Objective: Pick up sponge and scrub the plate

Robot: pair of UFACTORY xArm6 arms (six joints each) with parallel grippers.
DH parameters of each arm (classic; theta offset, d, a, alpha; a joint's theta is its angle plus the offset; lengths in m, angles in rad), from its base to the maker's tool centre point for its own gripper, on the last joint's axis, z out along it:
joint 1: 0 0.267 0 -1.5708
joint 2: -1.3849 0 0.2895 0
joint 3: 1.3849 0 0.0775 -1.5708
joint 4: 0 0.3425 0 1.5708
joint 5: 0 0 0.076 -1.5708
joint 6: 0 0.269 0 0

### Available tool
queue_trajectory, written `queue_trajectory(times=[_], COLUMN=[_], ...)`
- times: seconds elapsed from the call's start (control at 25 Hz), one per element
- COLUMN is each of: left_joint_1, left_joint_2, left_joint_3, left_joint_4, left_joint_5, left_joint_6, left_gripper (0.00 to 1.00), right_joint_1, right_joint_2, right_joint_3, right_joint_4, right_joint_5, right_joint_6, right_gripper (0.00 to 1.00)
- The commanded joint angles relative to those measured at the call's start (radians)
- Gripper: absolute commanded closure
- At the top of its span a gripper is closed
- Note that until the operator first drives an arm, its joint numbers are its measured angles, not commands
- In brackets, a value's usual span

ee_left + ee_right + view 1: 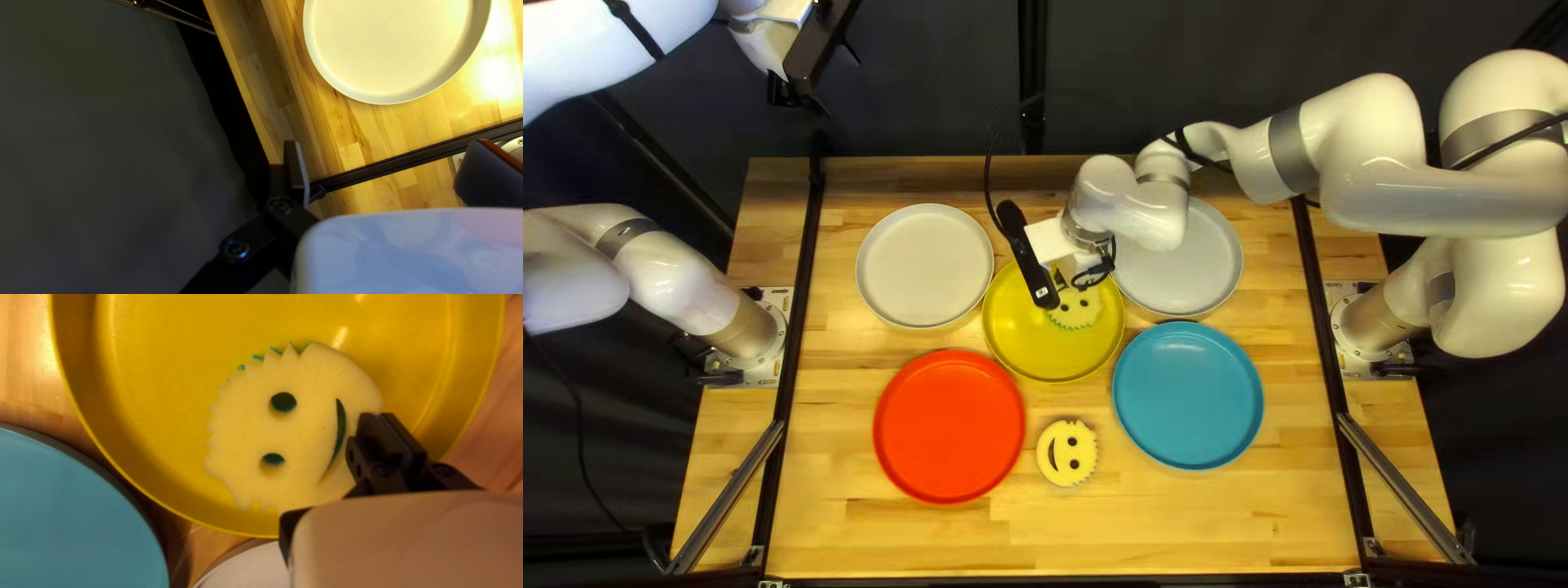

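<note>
Dark curtain [937,76] hangs behind the far edge, and the surface [1176,534] is a pale wood, butcher-block sort of thing in mixed planks. Black rails [801,294] run down both sides of it, with a silvery bar [728,495] angled off each one near the front. Overhead light leaves a pretty harsh glare spot on the wood in my left wrist view.

Five plates are out: pale grey [925,265] far left, another light grey one [1211,261] partly hidden under my right arm [1378,152], yellow [1046,359] in the middle, then red [949,426] and blue [1188,395] nearer me. A spare smiley sponge [1067,453] lies on the wood between those last two, just beside the red.

The sponge I'm working with [1084,314] is in the yellow plate, smiley side up. My right end effector [1062,285] has it pinched by the rim at the mouth side, fingers nearly together.

Left end effector [784,93] is up over the far left corner, spread wide, nothing in it. Its wrist cam gets mostly curtain, plus wood and the far-left plate.
</note>
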Motion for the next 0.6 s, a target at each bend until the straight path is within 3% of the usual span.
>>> queue_trajectory(times=[0.04,0.6], left_joint_1=[0.000,0.000], left_joint_2=[0.000,0.000], left_joint_3=[0.000,0.000], left_joint_4=[0.000,0.000], left_joint_5=[0.000,0.000], left_joint_6=[0.000,0.000], left_gripper=[0.00,0.00], right_joint_1=[-0.001,-0.141], right_joint_2=[0.007,0.086], right_joint_3=[-0.004,-0.129], right_joint_4=[-0.010,0.100], right_joint_5=[-0.003,0.054], right_joint_6=[-0.001,-0.176], right_gripper=[1.00,1.00])
